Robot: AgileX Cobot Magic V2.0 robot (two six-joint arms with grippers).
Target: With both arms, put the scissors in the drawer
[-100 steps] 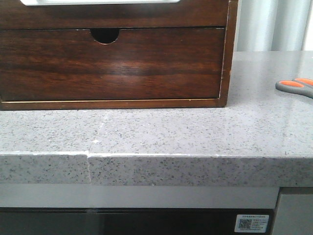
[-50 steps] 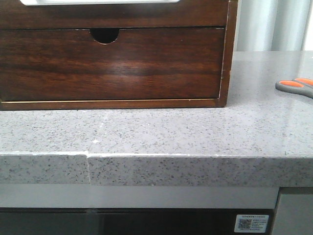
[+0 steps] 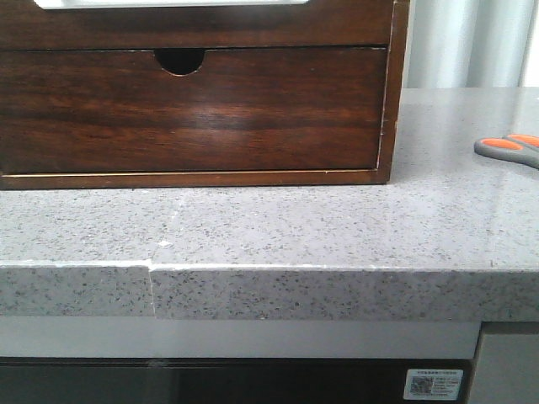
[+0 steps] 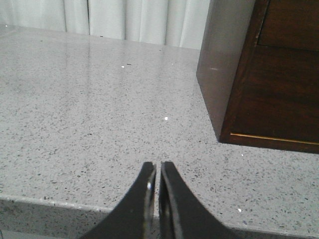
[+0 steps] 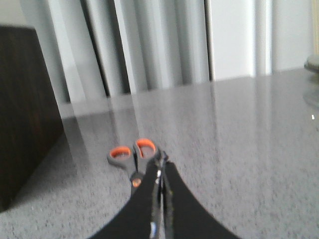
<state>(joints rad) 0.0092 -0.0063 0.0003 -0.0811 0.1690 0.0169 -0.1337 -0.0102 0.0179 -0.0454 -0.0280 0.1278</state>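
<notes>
The scissors (image 3: 509, 150), grey loops with orange inserts, lie flat on the grey counter at the right edge of the front view. In the right wrist view the scissors (image 5: 130, 155) lie just beyond my right gripper (image 5: 162, 160), which is shut; its fingers hide the blades. The drawer's plain dark front (image 3: 210, 25) runs along the top of the wooden chest, with a strip of white lining (image 3: 168, 3) above it. My left gripper (image 4: 158, 167) is shut and empty over the counter's front edge, left of the chest (image 4: 234, 74). Neither gripper shows in the front view.
Below the drawer is a taller drawer front with a half-round notch (image 3: 180, 61). The chest's side (image 5: 25, 99) stands left of the scissors. The counter's front edge (image 3: 269, 269) has a seam at the left. Curtains hang behind.
</notes>
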